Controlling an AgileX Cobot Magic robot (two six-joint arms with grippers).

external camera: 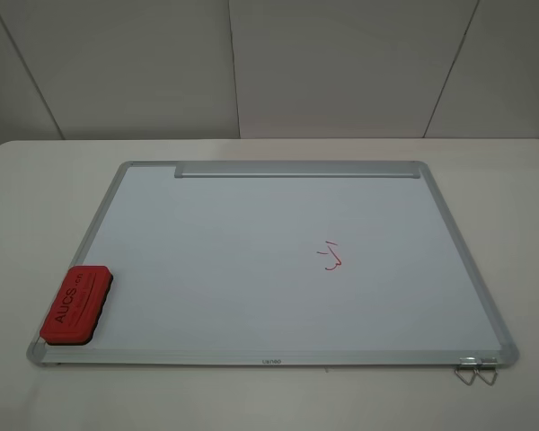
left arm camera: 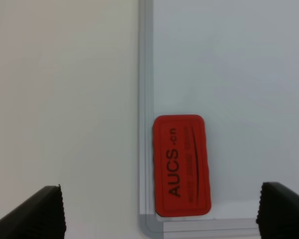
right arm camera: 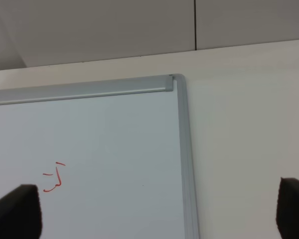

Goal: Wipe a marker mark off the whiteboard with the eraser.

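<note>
Metal clips (external camera: 475,367) hang off the near right corner of the whiteboard (external camera: 251,260), the closest thing in the high view. Its silver frame lies flat on the pale desk (external camera: 36,180), with a silver tray strip (external camera: 298,169) along the far edge.

At the board's near left corner sits the eraser (external camera: 78,303), a red block with dark "AUCS" lettering on top and a dark base, lying on the white surface just inside the frame, one long side along the left rail. In the left wrist view the left gripper (left arm camera: 162,211) hovers above it with its jaws spread wide, one dark fingertip at each lower corner of the picture, touching nothing; the eraser lies between them, free.

The right gripper (right arm camera: 159,211) also shows its jaws wide apart, empty, above the board's far right corner and the bare desk beside it.

A red hook-shaped squiggle (external camera: 331,258) with a small dash beside it marks the board right of centre. The tiny star-like marker mark cannot be made out in any view.

Behind the desk stands a plain light panelled wall (external camera: 341,63) with thin dark seams.
</note>
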